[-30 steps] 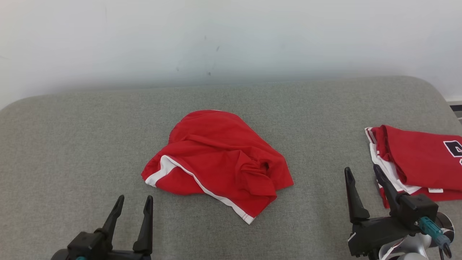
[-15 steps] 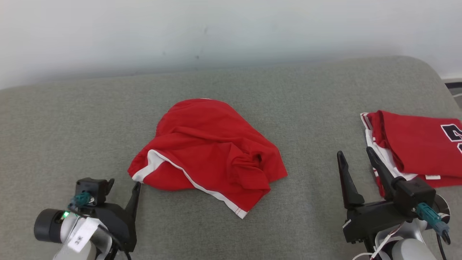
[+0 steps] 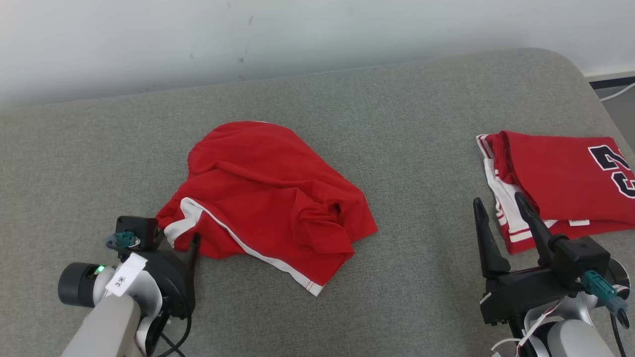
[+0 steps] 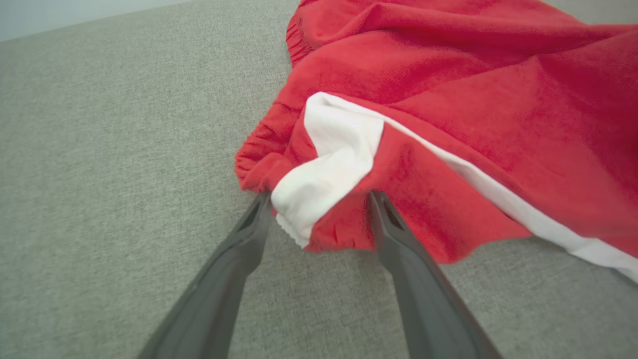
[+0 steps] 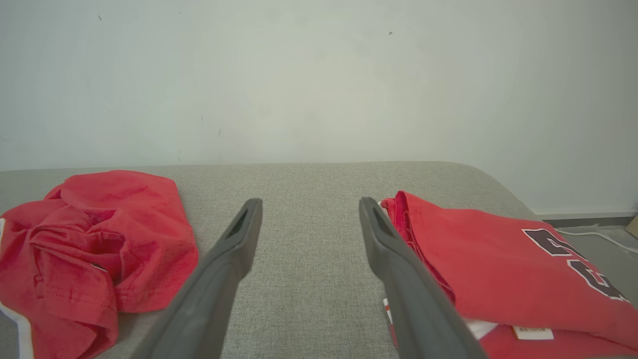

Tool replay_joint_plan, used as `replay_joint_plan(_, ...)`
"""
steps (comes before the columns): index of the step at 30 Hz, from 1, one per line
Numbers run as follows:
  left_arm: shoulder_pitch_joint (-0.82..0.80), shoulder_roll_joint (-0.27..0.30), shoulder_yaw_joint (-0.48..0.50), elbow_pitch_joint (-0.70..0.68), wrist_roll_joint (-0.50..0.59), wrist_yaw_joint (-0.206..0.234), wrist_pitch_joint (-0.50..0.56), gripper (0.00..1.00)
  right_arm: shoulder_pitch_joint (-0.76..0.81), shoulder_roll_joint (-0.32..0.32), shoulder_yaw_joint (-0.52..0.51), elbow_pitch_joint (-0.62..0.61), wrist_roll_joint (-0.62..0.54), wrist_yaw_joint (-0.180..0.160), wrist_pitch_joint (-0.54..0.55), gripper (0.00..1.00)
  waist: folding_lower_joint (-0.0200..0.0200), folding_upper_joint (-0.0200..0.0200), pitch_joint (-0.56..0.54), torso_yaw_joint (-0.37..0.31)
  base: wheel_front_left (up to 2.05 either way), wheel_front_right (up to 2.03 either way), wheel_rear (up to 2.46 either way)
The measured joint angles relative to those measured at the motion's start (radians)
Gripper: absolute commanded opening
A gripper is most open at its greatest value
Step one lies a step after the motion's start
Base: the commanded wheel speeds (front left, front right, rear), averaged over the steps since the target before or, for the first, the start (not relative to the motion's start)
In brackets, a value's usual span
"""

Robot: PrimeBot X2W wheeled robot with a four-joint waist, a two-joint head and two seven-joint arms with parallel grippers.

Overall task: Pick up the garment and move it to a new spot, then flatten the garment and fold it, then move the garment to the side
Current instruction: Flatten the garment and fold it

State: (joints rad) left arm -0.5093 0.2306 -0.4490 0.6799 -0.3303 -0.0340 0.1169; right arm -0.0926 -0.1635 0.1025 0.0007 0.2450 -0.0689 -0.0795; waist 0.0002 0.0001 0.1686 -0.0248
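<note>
The garment (image 3: 268, 198) is a crumpled pair of red shorts with a white side stripe, lying mid-surface on the grey cushion (image 3: 421, 148). My left gripper (image 3: 178, 239) is open at its near-left corner. In the left wrist view the two fingers of the left gripper (image 4: 320, 197) straddle the white-striped corner of the garment (image 4: 448, 99), tips at the cloth's edge, jaws apart. My right gripper (image 3: 498, 200) is open with nothing between its fingers, well right of the garment. The right wrist view has the right gripper (image 5: 310, 201) above bare cushion and the garment (image 5: 89, 249) at left.
A folded red jersey with black numerals (image 3: 560, 173) lies on white-and-red cloth at the right, just beside my right fingers; it also appears as the jersey (image 5: 498, 269). A pale wall (image 3: 317, 34) backs the cushion. A white cable (image 3: 615, 91) lies on the floor past the right edge.
The head camera has shifted. My left arm has turned and reached forward, bringing its open fingers to the garment's white-striped corner. The right gripper has stayed open in about the same place.
</note>
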Motion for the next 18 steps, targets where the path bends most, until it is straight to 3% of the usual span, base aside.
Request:
replay_joint_plan(5,-0.021,-0.011,-0.012,0.051,0.004,-0.003,0.000,1.00,0.000,-0.002,0.001,0.002,0.000,0.000,0.000,1.00,-0.0002,0.0000,-0.001,0.004,0.00,0.00,0.00)
replay_joint_plan(7,-0.032,-0.021,-0.020,0.073,0.004,-0.011,0.000,0.85,0.000,-0.005,0.028,0.003,0.000,0.024,0.011,1.00,-0.0002,0.0000,-0.004,0.012,0.00,0.00,0.00)
replay_joint_plan(8,-0.035,-0.024,-0.025,0.078,0.006,-0.015,-0.003,0.56,0.001,-0.005,0.052,0.004,0.000,0.039,0.021,1.00,-0.0002,0.0000,-0.005,0.015,0.00,0.00,0.00)
replay_joint_plan(9,-0.036,-0.028,-0.024,0.082,0.006,-0.018,-0.007,0.04,0.000,-0.003,0.080,0.007,0.000,0.055,0.035,1.00,-0.0002,0.0000,-0.006,0.019,0.00,0.00,0.00)
replay_joint_plan(10,-0.038,-0.030,-0.024,0.088,0.006,-0.019,-0.009,0.00,0.000,0.000,0.110,0.011,0.000,0.072,0.052,1.00,-0.0002,0.0000,-0.008,0.021,0.00,0.00,0.00)
replay_joint_plan(14,-0.055,-0.041,-0.030,0.112,0.006,-0.021,-0.014,0.00,0.002,0.021,0.215,0.035,-0.012,0.118,0.111,1.00,-0.0002,0.0000,-0.011,0.031,0.00,0.00,0.00)
replay_joint_plan(18,-0.077,-0.059,-0.035,0.126,0.006,-0.028,-0.023,0.00,-0.003,0.051,0.289,0.081,-0.033,0.133,0.168,1.00,-0.0002,0.0000,-0.005,0.041,0.00,0.00,0.00)
